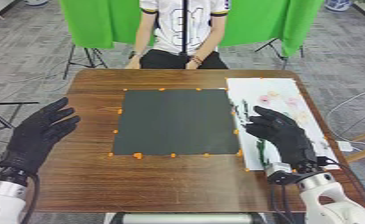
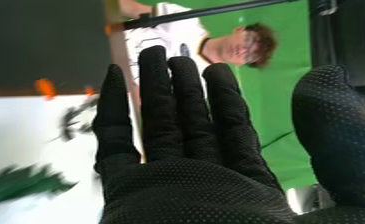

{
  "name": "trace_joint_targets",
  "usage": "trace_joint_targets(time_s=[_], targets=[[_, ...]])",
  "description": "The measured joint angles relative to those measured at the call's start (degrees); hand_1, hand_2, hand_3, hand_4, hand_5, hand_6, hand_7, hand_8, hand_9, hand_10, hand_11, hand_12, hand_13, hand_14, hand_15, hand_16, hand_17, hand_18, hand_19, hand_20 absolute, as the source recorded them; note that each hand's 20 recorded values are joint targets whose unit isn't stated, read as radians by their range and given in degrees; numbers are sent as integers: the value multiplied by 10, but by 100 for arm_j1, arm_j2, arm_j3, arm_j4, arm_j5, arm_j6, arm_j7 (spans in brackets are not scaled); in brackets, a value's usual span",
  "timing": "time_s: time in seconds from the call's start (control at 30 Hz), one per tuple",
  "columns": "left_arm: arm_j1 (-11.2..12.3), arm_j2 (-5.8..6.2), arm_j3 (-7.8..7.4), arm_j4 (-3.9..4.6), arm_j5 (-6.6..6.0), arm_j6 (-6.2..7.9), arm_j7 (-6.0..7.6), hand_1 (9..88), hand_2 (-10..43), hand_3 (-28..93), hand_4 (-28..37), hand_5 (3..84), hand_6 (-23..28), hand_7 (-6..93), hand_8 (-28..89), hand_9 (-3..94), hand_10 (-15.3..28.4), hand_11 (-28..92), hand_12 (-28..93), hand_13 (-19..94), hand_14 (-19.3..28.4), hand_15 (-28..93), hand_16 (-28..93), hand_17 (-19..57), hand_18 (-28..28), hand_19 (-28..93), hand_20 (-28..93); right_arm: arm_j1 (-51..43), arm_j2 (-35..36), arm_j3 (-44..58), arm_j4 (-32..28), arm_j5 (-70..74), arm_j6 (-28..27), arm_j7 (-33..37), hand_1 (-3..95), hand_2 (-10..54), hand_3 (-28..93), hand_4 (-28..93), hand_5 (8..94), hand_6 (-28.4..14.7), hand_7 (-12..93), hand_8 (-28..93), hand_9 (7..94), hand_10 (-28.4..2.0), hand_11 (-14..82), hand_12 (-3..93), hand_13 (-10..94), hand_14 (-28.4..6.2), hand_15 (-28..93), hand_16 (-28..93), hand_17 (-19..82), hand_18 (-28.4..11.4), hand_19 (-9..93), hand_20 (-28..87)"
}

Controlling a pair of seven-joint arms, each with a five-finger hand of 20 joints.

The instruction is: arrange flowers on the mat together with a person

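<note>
"Where's the thin dark sprig [image 2: 69,121]?"
"On the long white sheet [image 1: 248,87], just left of the right black-gloved hand [image 1: 283,137]'s fingers, long axis near-to-far. Leafy green stem [image 2: 23,186] closer to the robot, pale pink flowers [image 1: 291,102] beyond."
"Fingers?"
"Straight, slightly apart, pinching nothing. Left black-gloved hand [image 1: 38,135]: loosely open, well apart, across the flat dark-grey mat [image 1: 174,122], over the brown wooden desk [image 1: 178,185]."
"Next?"
"Probably right hand: short leftward reach, grip across the sprig."
</note>
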Motion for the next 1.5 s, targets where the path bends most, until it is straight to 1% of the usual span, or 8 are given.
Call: trace_joint_targets(time_s=[0.17, 0.27, 0.43, 0.53, 0.73, 0.97, 1.07, 1.5], targets=[[170, -150, -20, -22, 1, -4, -20, 256, 3, 710, -253, 349, 51, 157, -78, 309, 132, 194, 189, 253, 164, 300, 22, -69, 233, 466, 88, -199, -113, 58, 8, -104, 12, -20, 186, 6, 855, -228, 416, -51, 181, -97, 455, -147, 166, 249, 402, -124, 289, 281, 123, -206, 470, 310], [218, -203, -19, -35, 1, 2, -52, 257, 2, 707, -254, 350, 51, 156, -78, 310, 131, 194, 189, 254, 167, 297, 21, -69, 235, 464, 87, -248, -214, 127, 7, -200, 13, -73, 184, -4, 852, -235, 398, -46, 145, -92, 433, -144, 130, 237, 377, -123, 247, 277, 132, -204, 450, 297], [265, -233, -82, -81, 1, 7, -83, 256, -3, 706, -255, 347, 49, 157, -78, 309, 130, 193, 189, 253, 172, 281, 15, -68, 238, 462, 85, -268, -281, 171, 8, -256, 70, -268, 181, -8, 840, -232, 380, -41, 127, -83, 401, -138, 82, 231, 353, -123, 134, 337, 134, -209, 409, 272], [265, -229, -141, -101, 1, 8, -85, 257, -5, 705, -255, 346, 49, 156, -78, 305, 129, 190, 189, 251, 169, 276, 17, -69, 238, 462, 84, -265, -251, 217, 8, -254, 55, -297, 179, -9, 841, -233, 376, -41, 127, -83, 393, -138, 74, 229, 343, -124, 118, 345, 128, -210, 404, 271], [243, -147, -245, -112, 1, 19, -75, 257, -13, 695, -267, 346, 49, 156, -77, 303, 129, 186, 191, 248, 163, 267, 23, -69, 236, 460, 85, -211, 53, 255, 23, -220, 43, -333, 177, -9, 837, -235, 369, -44, 125, -81, 382, -136, 66, 230, 332, -124, 94, 351, 127, -202, 383, 260], [22, 136, -279, -40, -7, 24, -80, 260, -14, 701, -263, 345, 49, 156, -77, 302, 129, 186, 193, 249, 161, 272, 28, -70, 235, 460, 88, 71, 426, 247, 155, -200, 44, -367, 176, -8, 837, -234, 370, -46, 135, -79, 378, -138, 77, 240, 335, -123, 99, 373, 112, -208, 401, 276], [-99, 218, -261, -13, -9, 32, -77, 261, -13, 698, -263, 345, 48, 157, -78, 302, 130, 186, 193, 249, 161, 272, 28, -70, 235, 460, 88, 196, 480, 194, 174, -201, 71, -387, 176, -8, 836, -234, 371, -46, 137, -80, 379, -139, 82, 244, 339, -123, 113, 376, 111, -208, 405, 278], [-239, 226, -138, 9, 3, 37, -67, 270, -11, 695, -254, 344, 48, 158, -79, 302, 128, 187, 193, 251, 161, 278, 28, -71, 234, 460, 90, 397, 493, -3, 168, -284, 170, -397, 182, -1, 838, -235, 381, -48, 142, -80, 399, -142, 105, 242, 364, -122, 175, 347, 117, -205, 421, 282]])
